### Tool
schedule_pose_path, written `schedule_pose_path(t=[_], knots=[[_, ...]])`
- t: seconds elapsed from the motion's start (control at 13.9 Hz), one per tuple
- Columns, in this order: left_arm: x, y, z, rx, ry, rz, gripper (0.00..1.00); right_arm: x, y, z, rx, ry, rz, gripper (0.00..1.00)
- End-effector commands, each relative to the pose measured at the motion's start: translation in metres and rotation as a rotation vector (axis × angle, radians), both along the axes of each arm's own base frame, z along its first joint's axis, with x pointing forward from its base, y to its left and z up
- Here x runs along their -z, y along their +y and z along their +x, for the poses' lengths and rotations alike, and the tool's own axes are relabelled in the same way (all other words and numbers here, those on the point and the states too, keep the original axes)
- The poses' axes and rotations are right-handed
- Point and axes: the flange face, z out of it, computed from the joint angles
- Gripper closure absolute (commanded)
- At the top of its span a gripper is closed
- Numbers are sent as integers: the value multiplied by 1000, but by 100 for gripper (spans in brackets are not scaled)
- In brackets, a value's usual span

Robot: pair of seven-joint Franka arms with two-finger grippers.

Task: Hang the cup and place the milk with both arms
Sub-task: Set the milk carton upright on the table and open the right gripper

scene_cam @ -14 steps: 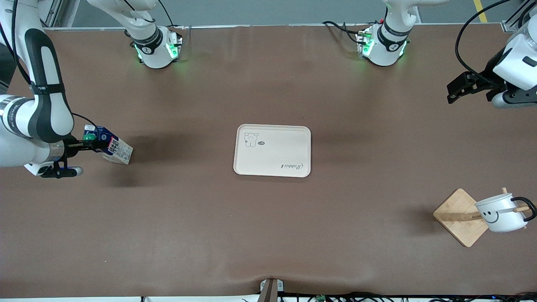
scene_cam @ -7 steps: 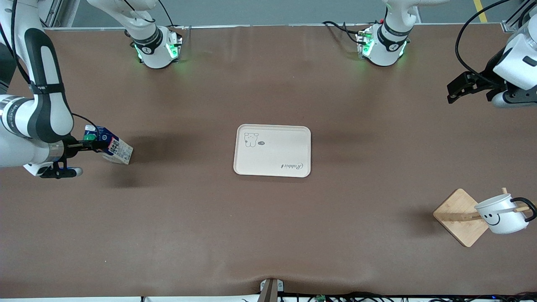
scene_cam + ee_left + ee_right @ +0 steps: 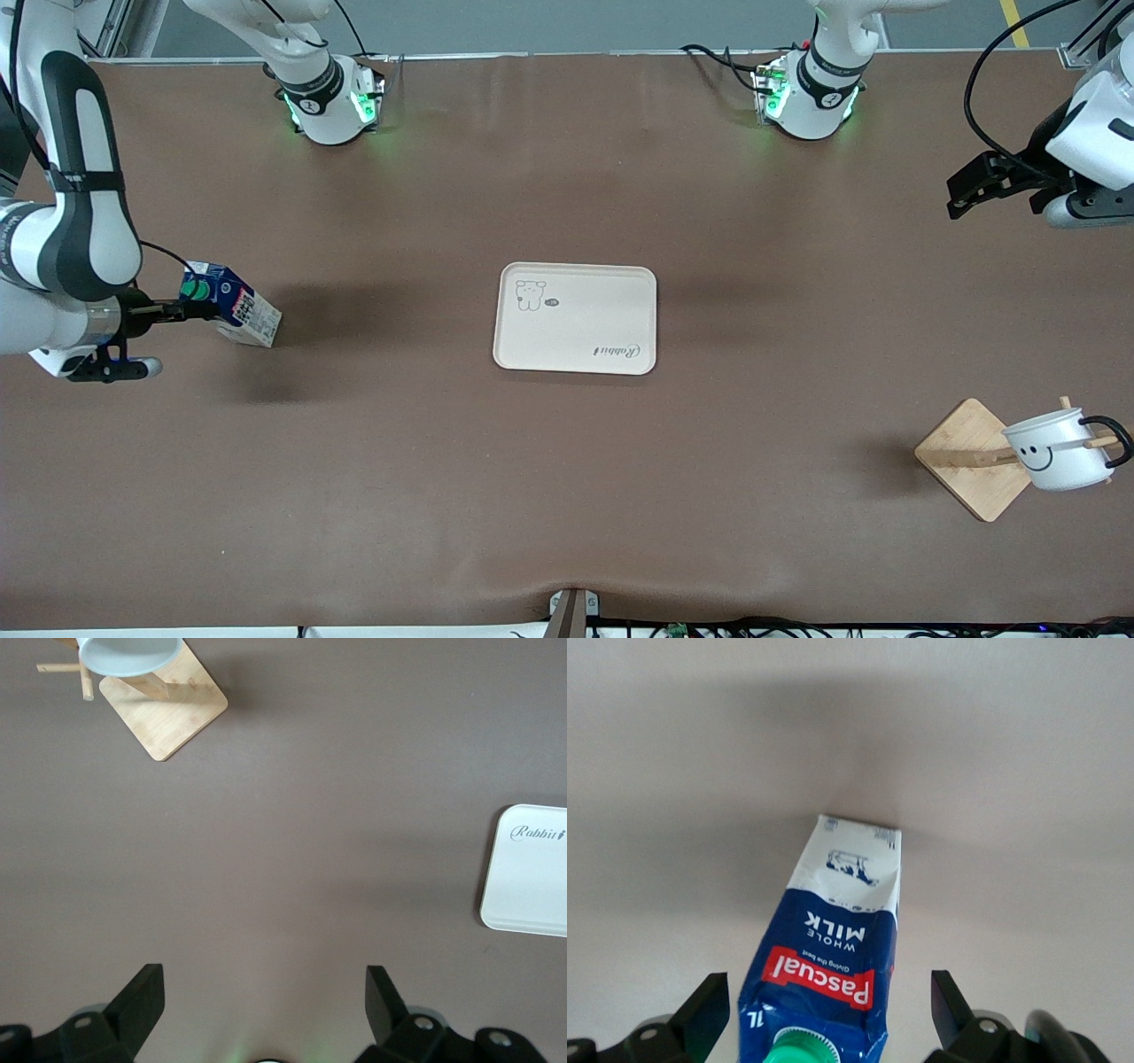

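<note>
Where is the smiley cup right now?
In the front view, the cup hangs on the wooden rack at the left arm's end of the table, nearer the front camera than the tray.

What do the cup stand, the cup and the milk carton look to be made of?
Cup stand: pale wood, probably bamboo, with visible grain, a matte finish, a square base and thin pegs.
Cup: white and smooth with a slight sheen, a printed smiley and a thin black loop handle; ceramic or enamelled metal, I cannot tell which.
Milk carton: printed coated paperboard with creased folds and a green plastic cap.
</note>
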Motion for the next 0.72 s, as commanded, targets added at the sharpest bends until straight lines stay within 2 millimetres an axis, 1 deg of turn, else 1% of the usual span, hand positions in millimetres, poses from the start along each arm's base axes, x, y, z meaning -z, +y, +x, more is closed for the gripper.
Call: schedule_pose_path(t=[0.0, 0.14, 0.22, 0.29, 0.36, 0.43, 0.5, 0.57, 0.65], knots=[[-8, 2, -6, -2, -15, -16, 0, -48, 5, 23, -12, -95, -1, 0], [-9, 3, -7, 0, -17, -16, 0, -95, 9, 50, 9, -211, 52, 0], [-10, 3, -8, 1, -17, -16, 0, -126, 13, 60, -3, -273, 42, 0], [-10, 3, -8, 1, -16, -16, 0, -144, 16, 64, -13, -304, 33, 0], [-11, 3, -9, 1, -13, -15, 0, -171, 14, 68, -16, -355, 25, 0], [-11, 4, -9, 1, -13, -15, 0, -195, 18, 65, -20, -361, 25, 0], [-11, 6, -9, 4, -13, -16, 0, -209, 21, 52, -17, -308, 34, 0], [-11, 11, -8, -5, -13, -16, 0, -234, 25, 32, -26, -280, 45, 0], [-11, 11, -8, -7, -13, -16, 0, -269, 30, 7, -35, -284, 49, 0]])
